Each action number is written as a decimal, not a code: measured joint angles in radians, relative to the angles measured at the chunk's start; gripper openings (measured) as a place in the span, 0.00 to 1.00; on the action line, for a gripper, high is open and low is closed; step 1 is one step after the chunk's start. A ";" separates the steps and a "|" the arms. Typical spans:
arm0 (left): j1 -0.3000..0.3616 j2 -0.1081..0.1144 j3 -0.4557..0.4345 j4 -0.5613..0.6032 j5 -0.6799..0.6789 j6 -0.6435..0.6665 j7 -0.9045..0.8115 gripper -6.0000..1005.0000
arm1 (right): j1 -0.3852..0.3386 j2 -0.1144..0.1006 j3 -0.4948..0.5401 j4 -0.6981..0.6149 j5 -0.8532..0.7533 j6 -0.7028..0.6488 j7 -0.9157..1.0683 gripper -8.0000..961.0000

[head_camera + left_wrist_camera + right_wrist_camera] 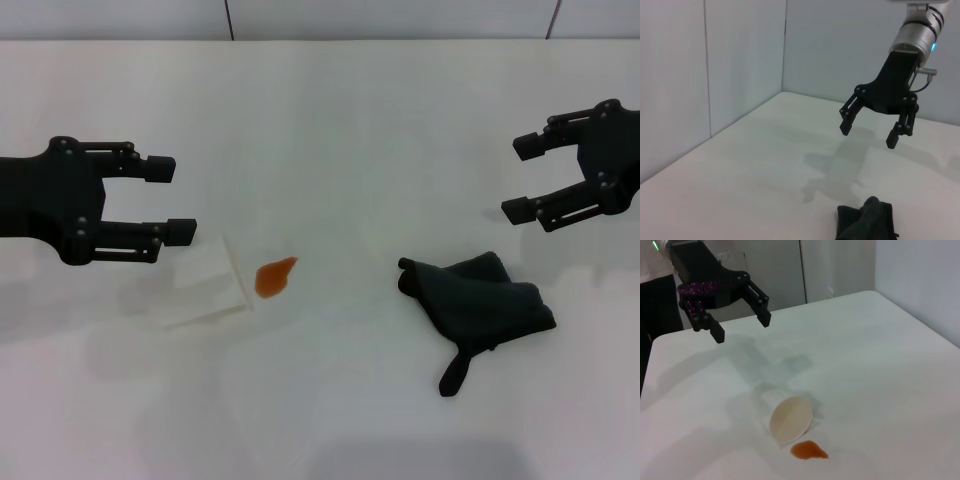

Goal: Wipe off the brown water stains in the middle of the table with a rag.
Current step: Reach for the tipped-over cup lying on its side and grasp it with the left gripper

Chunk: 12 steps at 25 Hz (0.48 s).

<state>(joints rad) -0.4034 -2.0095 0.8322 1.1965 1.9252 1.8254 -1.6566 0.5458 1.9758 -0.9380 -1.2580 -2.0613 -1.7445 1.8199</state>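
On the table (330,120), the brown water stains (274,276) are placed centre-frame, flanked left by a tipped cup (205,283), with the rag (478,303) lower right.

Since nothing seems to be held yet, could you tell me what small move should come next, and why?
Probably the right end effector should descend, open, onto the rag. The rag lies untouched on the table nearest that arm, while the brown water stains remain unwiped beside a tipped cup. The left end effector hangs open above the cup side.
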 joint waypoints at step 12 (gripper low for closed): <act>0.001 0.000 -0.003 0.000 0.003 -0.001 -0.006 0.75 | 0.000 0.003 -0.004 0.001 0.000 0.008 -0.001 0.87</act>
<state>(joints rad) -0.4029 -2.0095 0.8293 1.1965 1.9279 1.8241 -1.6622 0.5458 1.9791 -0.9423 -1.2575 -2.0616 -1.7361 1.8190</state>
